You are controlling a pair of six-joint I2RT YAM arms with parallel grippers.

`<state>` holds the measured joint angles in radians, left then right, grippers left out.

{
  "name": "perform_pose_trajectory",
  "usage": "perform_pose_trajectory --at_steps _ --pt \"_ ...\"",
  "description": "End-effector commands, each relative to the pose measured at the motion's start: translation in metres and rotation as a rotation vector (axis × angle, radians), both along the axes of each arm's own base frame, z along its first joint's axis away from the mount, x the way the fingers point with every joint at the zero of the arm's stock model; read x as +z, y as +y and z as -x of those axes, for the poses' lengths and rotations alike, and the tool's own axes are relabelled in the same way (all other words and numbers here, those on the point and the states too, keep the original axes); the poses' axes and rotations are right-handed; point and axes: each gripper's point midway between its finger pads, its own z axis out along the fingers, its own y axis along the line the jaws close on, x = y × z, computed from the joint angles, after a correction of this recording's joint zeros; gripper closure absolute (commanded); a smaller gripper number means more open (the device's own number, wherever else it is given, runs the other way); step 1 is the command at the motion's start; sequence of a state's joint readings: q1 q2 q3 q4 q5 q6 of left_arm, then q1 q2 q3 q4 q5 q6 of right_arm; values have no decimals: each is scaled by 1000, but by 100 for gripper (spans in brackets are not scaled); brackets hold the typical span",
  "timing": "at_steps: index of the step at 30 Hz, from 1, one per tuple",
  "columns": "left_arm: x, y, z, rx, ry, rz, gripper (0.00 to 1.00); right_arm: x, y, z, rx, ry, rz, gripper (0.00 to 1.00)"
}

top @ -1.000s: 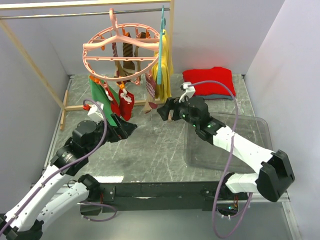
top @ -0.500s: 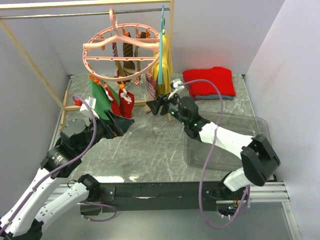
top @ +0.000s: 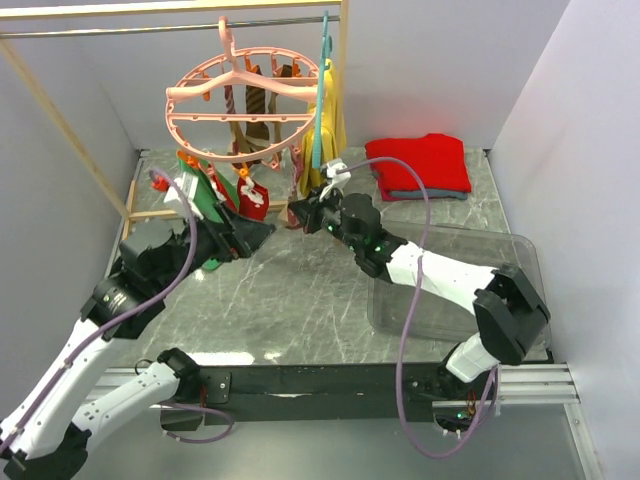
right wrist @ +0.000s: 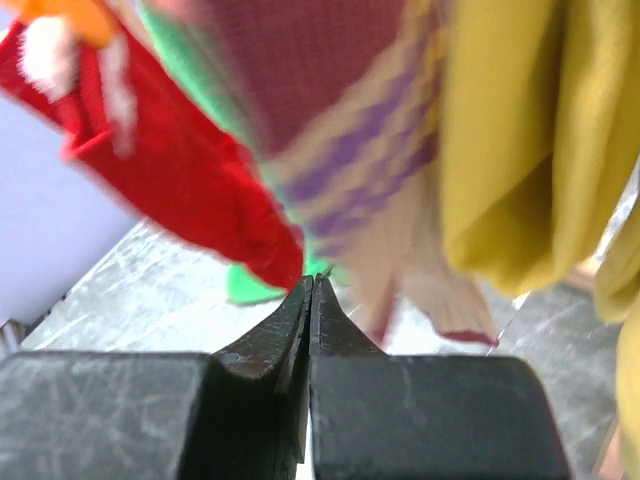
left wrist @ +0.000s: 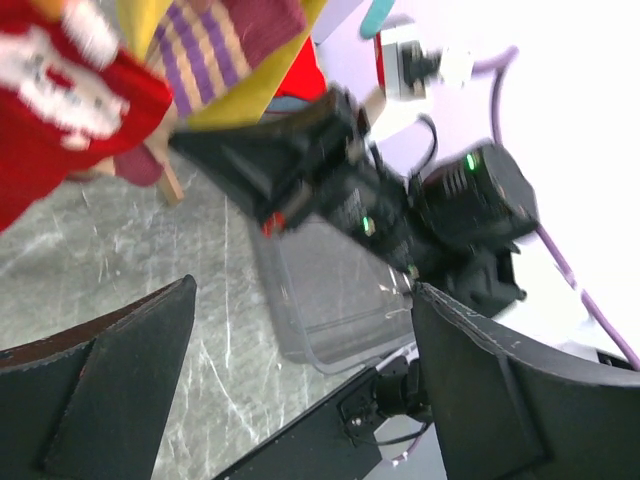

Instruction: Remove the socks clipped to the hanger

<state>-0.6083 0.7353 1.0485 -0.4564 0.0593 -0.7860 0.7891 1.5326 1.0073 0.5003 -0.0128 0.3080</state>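
We work on a grey marbled table [top: 300,300] boxed in by pale walls [top: 450,60], with a wooden rack [top: 60,120] at the back. The hanger [top: 245,105] hangs from the rack's rail [top: 130,28], the socks [top: 252,197] clipped beneath it, low over the table. Our left gripper [left wrist: 300,290] is spread wide and holds nothing, just beside the socks. Our right gripper [right wrist: 311,285] has its jaws pressed together on nothing, near a striped sock [right wrist: 370,170]. A clear bin [top: 525,265] sits at the right, with a folded red garment [top: 420,163] behind it.
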Motion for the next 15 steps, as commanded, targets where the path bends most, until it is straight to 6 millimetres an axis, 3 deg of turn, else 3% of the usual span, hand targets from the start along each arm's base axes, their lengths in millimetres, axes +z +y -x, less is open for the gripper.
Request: perform_pose_trajectory --at_steps 1,3,6,7,9,10,15 --pt "24 -9 -15 -19 -66 -57 7 40 -6 21 -44 -35 -20 100" --pt "30 -13 -27 -3 -53 -92 9 37 -8 32 -48 -33 -8 100" --pt "37 -20 -30 -32 -57 -95 8 28 -17 30 -100 -3 16 96" --pt "40 -22 -29 -40 -59 -79 8 27 -20 26 -131 0 23 75" --pt "47 -25 -23 -70 -88 -40 8 22 -23 23 -150 -1 49 59" --pt "48 -25 -20 -77 -92 -24 7 20 -25 23 -155 -8 62 44" --pt "46 -18 -6 -85 -101 -8 7 16 -32 16 -190 -41 108 31"
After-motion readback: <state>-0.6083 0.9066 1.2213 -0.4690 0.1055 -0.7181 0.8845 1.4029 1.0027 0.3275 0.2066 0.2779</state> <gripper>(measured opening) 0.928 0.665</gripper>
